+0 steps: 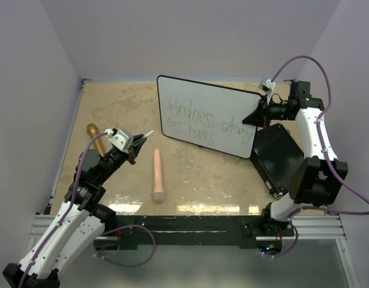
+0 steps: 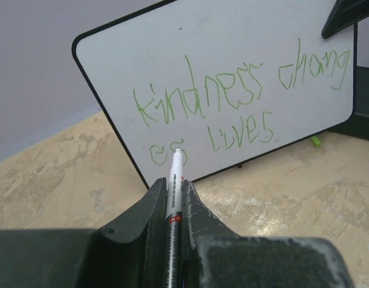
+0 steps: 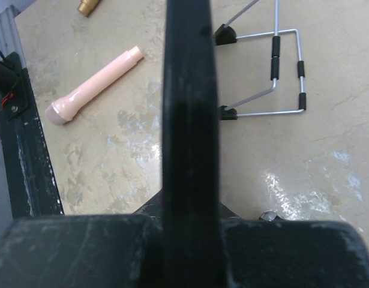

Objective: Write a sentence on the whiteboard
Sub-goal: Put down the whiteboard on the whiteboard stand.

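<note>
The whiteboard [image 1: 208, 117] stands tilted at the back centre, with the sentence [image 1: 202, 123] in thin green handwriting on two lines. In the left wrist view the whiteboard [image 2: 232, 60] faces me and the sentence [image 2: 232, 102] reads "kindness chang / es lives". My left gripper [image 1: 138, 143] hovers left of the board, apart from it, shut on a white marker [image 2: 174, 192] whose tip points at the board. My right gripper [image 1: 260, 111] is shut on the board's right edge. That edge shows as a black bar [image 3: 187, 120] between the jaws in the right wrist view.
A pink cylinder [image 1: 157, 175] lies on the table in front of the board. A gold-brown tool [image 1: 95, 137] lies at the left. A black flat case [image 1: 279, 157] rests at the right. A wire stand [image 3: 274, 72] sits behind the board, and a small green cap [image 2: 316, 141] lies under its lower edge.
</note>
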Motion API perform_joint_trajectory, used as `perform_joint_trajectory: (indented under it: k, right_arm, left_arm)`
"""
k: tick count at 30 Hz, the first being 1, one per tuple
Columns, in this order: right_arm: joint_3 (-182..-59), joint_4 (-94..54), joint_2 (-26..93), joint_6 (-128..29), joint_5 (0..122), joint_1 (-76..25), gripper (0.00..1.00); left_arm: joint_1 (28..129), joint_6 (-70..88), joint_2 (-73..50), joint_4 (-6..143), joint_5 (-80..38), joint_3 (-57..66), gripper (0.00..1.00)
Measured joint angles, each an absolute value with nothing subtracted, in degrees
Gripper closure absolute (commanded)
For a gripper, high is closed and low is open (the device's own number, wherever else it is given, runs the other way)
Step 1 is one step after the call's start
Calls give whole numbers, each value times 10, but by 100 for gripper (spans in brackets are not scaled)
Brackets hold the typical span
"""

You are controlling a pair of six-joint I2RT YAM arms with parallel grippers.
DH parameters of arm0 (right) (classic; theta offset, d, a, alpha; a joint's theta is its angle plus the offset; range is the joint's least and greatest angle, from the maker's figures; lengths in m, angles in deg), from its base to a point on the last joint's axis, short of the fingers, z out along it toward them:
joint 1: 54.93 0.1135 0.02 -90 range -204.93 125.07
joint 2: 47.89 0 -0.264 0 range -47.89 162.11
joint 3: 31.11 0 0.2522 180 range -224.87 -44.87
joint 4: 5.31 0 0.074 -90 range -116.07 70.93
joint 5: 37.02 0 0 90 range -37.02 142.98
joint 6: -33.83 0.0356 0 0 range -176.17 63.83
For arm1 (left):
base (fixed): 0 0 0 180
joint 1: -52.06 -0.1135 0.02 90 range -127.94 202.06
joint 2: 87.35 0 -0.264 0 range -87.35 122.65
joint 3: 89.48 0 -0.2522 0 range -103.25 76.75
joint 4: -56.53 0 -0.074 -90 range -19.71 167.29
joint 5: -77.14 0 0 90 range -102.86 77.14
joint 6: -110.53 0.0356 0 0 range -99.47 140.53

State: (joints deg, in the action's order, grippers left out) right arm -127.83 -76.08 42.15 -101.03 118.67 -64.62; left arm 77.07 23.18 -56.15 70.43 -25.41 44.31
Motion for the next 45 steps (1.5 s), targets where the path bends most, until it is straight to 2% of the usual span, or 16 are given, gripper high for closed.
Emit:
perform_joint_trajectory:
  k: [13,23,29,45]
  right_arm:
    - [-1285,-488,420,-693,1153,-636,100]
    - [-1275,-313,418,-527,1151,-620,100]
    - [-1240,-248,417,-485,1131,-613,100]
    - [-1151,-216,453,-511,1110,-618,100]
  left_arm:
    - [764,231,-585,705,-211,464,100]
    - [764,228,-579,705,-211,464,100]
    - [764,227,-579,705,-212,464,100]
    - [764,227,-579,707,-212,464,100]
